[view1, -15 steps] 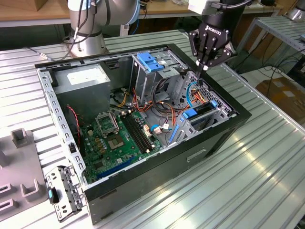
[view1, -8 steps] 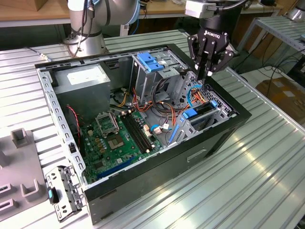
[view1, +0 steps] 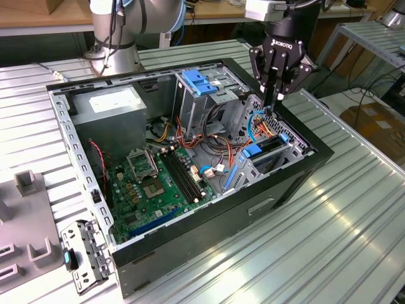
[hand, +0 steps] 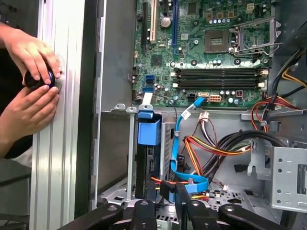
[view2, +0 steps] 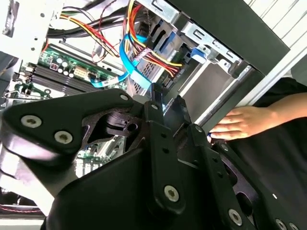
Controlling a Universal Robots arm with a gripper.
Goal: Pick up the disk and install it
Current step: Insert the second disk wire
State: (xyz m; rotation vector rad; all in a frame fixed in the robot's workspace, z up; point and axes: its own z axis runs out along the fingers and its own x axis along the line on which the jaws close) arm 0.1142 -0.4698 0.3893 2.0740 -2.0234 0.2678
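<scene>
The exterior view looks down at an angle from well off the arm, taking in the whole open computer case (view1: 190, 177) on the ribbed surface (view1: 354, 221). Both wrist views sit close behind the fingers (hand: 165, 194), facing past them into the case. All three share the green motherboard (hand: 211, 52) and the blue ribbon cable (view2: 125, 57) just beyond the fingers.

The gripper (view1: 276, 96) hung over the case's (view1: 297, 180) front end, just above the drive cage (view1: 269, 155). Off to one side, inside the case, lay the motherboard (view1: 155, 187), with the power supply (view1: 114, 107) well beyond at the far corner. Cables (hand: 201, 148) ran between gripper and motherboard. Hands (hand: 29, 76) rested on the table (hand: 57, 158) outside the case wall.
</scene>
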